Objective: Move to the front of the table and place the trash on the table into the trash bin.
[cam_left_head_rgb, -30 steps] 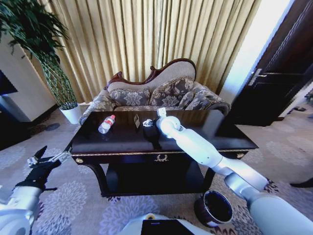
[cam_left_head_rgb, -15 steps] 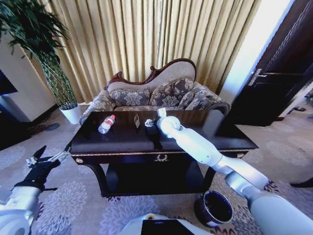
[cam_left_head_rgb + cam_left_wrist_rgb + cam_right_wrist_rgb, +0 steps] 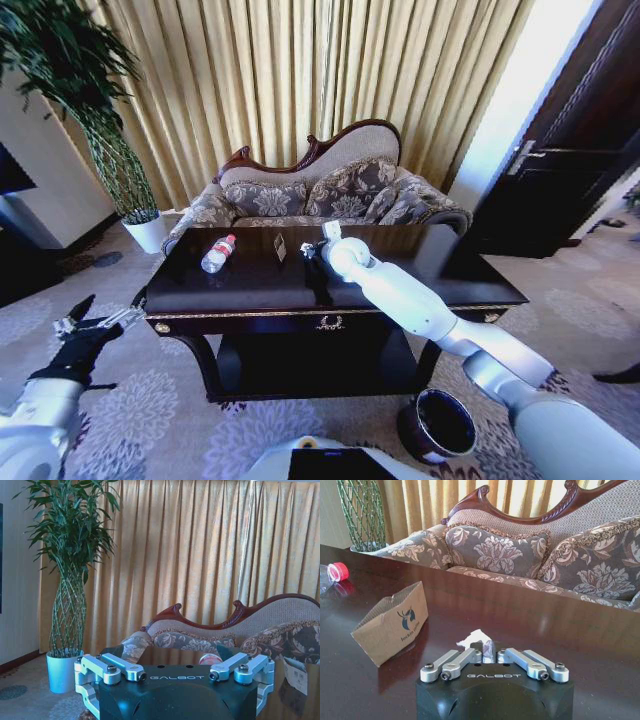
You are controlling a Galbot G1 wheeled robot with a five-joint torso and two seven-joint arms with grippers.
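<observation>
Right gripper [image 3: 491, 655], at lower centre of the right wrist view: the jaws are drawn together on a crumpled paper wad [image 3: 472, 638], of which a white corner projects past the tips. In the head view the same gripper [image 3: 311, 250] sits at centre frame over the dark glossy bench [image 3: 250, 285], at the end of the outstretched right arm.

Risk 1: the hold appears to be on one edge of the wad only. Crumpled paper compresses and gives, so it may slip free in transit and fall to the bench or the carpet.

Risk 2: a brown cardboard sleeve [image 3: 392, 622] stands just beside the wad, at centre left of the right wrist view. A sideways withdrawal could clip it and knock it over.

Risk 3: the clear bottle with its red cap [image 3: 339, 571] lies at the left edge of the same view, well apart from the jaws. It lies on its side [image 3: 217, 253], so any jolt to the bench could set it rolling.

Risk 4: the trash bin [image 3: 438, 425] stands on the floor at lower right of the head view, below the right arm and near the bench leg. Its mouth is small, and a light wad released off-centre could miss it.

Left gripper [image 3: 92, 325]: idle at lower left of the head view, off the bench, jaws spread wide [image 3: 175, 676].
</observation>
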